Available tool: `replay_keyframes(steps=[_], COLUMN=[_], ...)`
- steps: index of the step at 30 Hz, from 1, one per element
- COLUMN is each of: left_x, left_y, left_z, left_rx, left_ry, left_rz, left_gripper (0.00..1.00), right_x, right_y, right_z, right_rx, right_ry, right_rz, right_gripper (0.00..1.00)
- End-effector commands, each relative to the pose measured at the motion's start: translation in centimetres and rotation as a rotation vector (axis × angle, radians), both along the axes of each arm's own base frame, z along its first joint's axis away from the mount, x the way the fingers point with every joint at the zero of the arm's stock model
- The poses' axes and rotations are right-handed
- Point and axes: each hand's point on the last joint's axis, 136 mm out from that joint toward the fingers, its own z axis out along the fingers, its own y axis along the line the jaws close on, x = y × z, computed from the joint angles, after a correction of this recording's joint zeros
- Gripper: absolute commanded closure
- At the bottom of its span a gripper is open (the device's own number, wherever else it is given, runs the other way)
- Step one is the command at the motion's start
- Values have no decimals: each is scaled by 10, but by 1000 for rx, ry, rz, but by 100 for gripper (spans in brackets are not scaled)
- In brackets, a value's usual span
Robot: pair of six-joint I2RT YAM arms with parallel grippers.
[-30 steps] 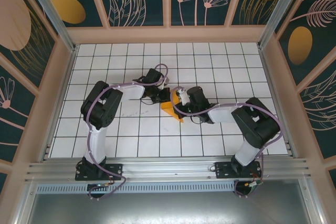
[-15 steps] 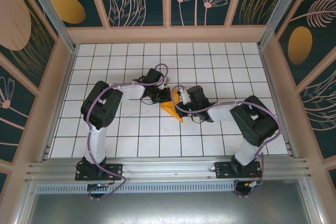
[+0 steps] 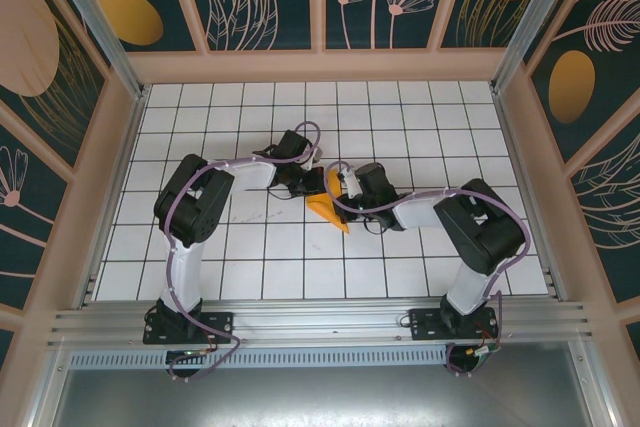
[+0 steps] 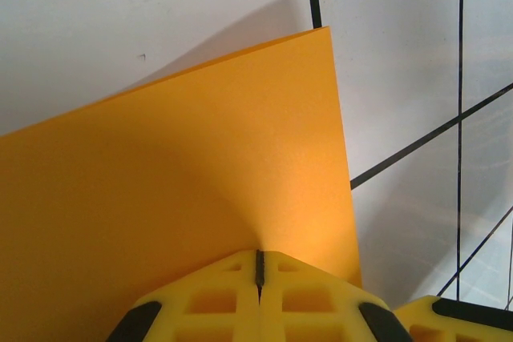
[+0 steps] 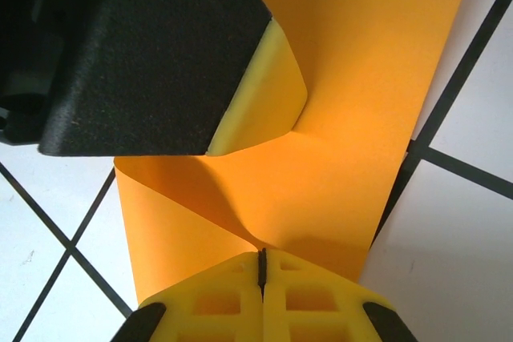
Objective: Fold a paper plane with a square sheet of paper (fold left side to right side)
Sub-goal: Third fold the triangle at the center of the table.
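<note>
**At the centre of the surface: both end effectors pinching the orange sheet**

At the middle of the white gridded surface [image 3: 250, 267] I see the square sheet of paper [image 3: 326, 212], bright orange and plain, curling upward rather than lying flat. Just left of the surface's centre, my left end effector [image 4: 259, 266] is pressed together on the sheet, which runs straight into its closed seam. Just right of centre, my right end effector [image 5: 262, 262] pinches the sheet the same way. The paper bows up between the two grips.
</note>
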Motion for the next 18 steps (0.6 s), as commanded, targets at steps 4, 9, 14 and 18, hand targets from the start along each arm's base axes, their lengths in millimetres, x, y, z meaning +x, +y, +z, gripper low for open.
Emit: replay_keyframes(steps=[4, 9, 14, 18], left_x=[-10, -10, -6, 2], left_y=[6, 7, 8, 11], left_z=[-26, -25, -13, 2], left_rx=[76, 79, 82, 102], left_ry=[40, 35, 7, -30], left_rz=[-7, -5, 1, 9], left_gripper=[93, 92, 89, 85], right_x=[8, 4, -3, -8], right_y=[-1, -5, -7, -8], right_z=[-2, -10, -20, -25], right_rx=[-12, -34, -54, -63], right_ry=[9, 37, 72, 99], right_rz=[-29, -28, -20, -16], right_gripper=[100, 100, 100, 100])
